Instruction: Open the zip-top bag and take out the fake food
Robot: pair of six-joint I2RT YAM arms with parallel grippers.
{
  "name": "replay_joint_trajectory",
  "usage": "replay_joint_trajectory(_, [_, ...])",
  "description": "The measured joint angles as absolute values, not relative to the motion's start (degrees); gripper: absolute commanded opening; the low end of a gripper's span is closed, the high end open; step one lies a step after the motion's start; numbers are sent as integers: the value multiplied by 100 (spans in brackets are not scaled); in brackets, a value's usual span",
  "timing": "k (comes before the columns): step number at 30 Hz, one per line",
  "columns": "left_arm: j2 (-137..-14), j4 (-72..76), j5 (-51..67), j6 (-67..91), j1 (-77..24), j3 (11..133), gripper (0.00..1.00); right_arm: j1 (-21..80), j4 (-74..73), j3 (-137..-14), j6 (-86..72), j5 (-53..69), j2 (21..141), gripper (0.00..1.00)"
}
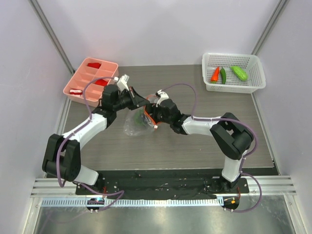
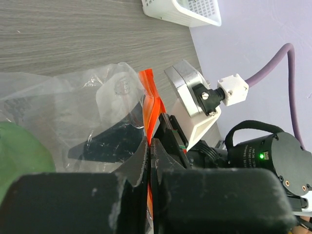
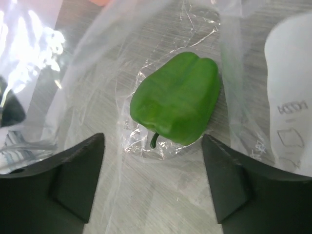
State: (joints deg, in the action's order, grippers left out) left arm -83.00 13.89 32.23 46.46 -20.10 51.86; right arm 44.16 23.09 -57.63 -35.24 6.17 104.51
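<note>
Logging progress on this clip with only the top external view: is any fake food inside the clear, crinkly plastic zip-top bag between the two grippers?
Observer: Yes. The right wrist view shows one stubby green plastic bell pepper lying inside the clear zip-top bag.
Operator: Is the right gripper holding it?
Observer: No. The right gripper is open, its dark fingers spread apart just short of the pepper, touching neither side.
Operator: And the left one?
Observer: In the left wrist view the left gripper is shut on the bag's orange-red zip strip.
</note>
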Motion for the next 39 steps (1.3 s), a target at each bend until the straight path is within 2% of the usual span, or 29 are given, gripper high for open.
replay_joint_trajectory(1, [-8320, 1415, 3221, 4657, -2008, 5186, 0, 4418, 2362, -5763, -3494, 613, 10475, 91])
replay_joint_trajectory(10, [-8329, 1413, 2753, 4626, -1962, 5030, 0, 4386, 3573, -5774, -3131, 731, 11260, 99])
replay_joint_trajectory(15, [-8180, 1374, 3328, 4694, -2357, 5033, 0, 4727, 3905, -6252, -2775, 261, 12051, 100])
replay_joint_trajectory(22, [-8160, 1210, 3358, 4644, -2292, 5033, 0, 4897, 4788, -6521, -2731, -322, 12523, 99])
replay_joint_trajectory(28, [-8079, 967, 3422, 4606, -2368, 5033, 0, 4906, 5325, -6178, -2731, -644, 12536, 99])
replay_joint_trajectory(35, [-7898, 661, 3507, 4491, -2429, 5035, 0, 4910, 5437, -5634, -2705, -635, 12232, 95])
replay_joint_trajectory(36, [-7865, 598, 3538, 4447, -2434, 5052, 8, 4910, 5400, -5559, -2703, -617, 12140, 95])
replay_joint_trajectory(38, [-7843, 495, 3638, 4333, -2438, 5144, 19, 4904, 5196, -5376, -2698, -580, 11854, 95])
replay_joint_trajectory(39, [-7843, 467, 3688, 4287, -2440, 5207, 31, 4904, 5103, -5323, -2689, -556, 11747, 95])
